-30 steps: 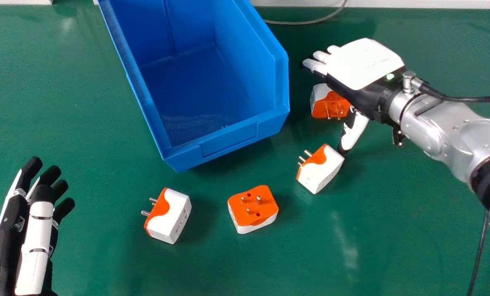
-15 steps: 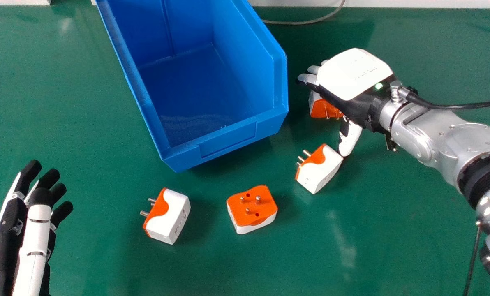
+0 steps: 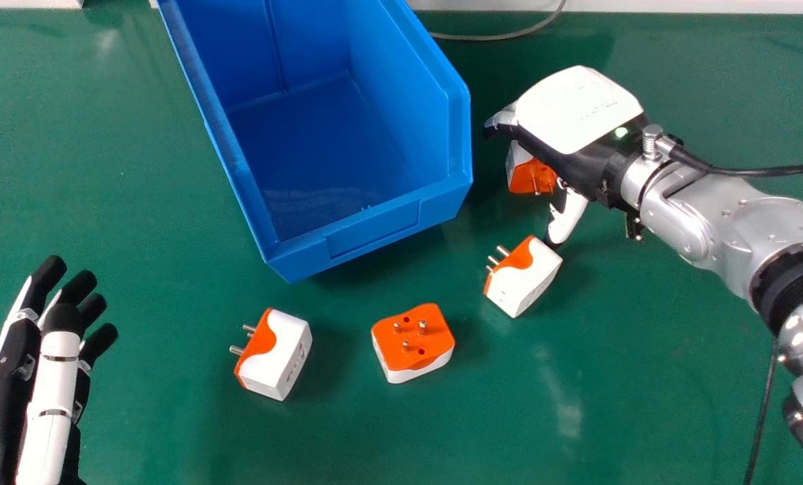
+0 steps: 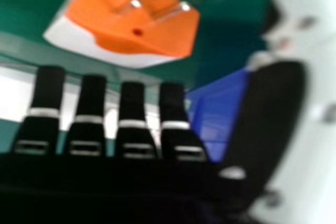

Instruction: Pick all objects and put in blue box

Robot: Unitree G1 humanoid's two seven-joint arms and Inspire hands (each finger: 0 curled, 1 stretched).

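Right now my right hand (image 3: 576,111), white-backed with black fingers, is palm down over the far white-and-orange plastic plug adapter (image 3: 531,176), partly covering it from above. My thumb and fingers are apart — the fingers loosely extended, the thumb angled down toward the green tabletop (image 3: 644,377). The right hand view shows that adapter's orange face and metal pins near my fingertips. Just beside my thumb tip is a second white-and-orange plug adapter (image 3: 526,279), its pins pointing toward the large, open blue plastic box (image 3: 374,229); whether the thumb touches it, I cannot tell. Nearer me, a third adapter (image 3: 415,340) lies with its pins up, and to its left is a fourth (image 3: 283,353), pins pointing left. All four are outside the box, on the tabletop. My left hand (image 3: 51,397) is at the head view's lower left — fingers extended.
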